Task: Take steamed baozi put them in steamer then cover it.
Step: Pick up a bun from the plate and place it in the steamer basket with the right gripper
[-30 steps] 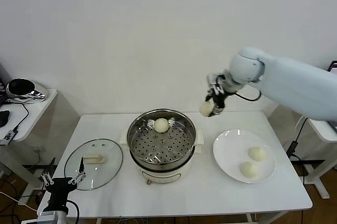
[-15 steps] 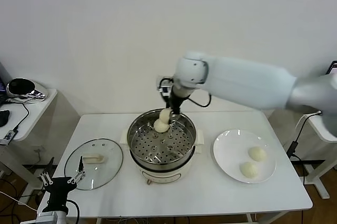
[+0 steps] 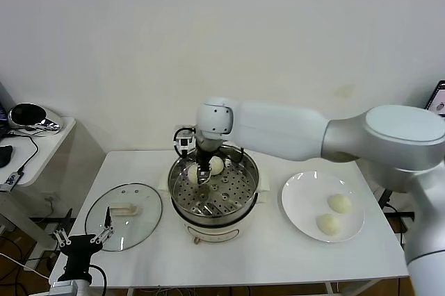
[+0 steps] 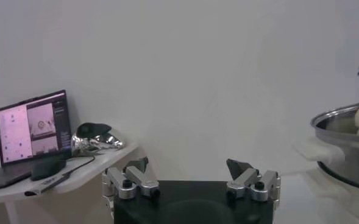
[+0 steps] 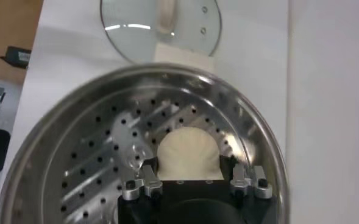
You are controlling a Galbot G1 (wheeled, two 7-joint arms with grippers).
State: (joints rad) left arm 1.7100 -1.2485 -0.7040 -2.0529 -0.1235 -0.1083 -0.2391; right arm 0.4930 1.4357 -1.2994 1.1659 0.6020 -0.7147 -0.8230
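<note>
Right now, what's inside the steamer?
Inside the steamer: its perforated tray, one baozi resting at the back, and the right gripper holding a second baozi just above the tray. The tray beneath that bun is hidden.

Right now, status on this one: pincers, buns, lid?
Right pincer shut on cream-white bun, low inside shiny steel steamer. Left pincer open, parked. Glass lid on table; nothing blocking.

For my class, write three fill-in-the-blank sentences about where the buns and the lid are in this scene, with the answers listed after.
1. The white plate holds ____ baozi.
2. The right gripper holds a baozi over the ____.
3. The glass lid lies on the table, on the steamer's ____ side.

Answers: two; steamer; left
</note>
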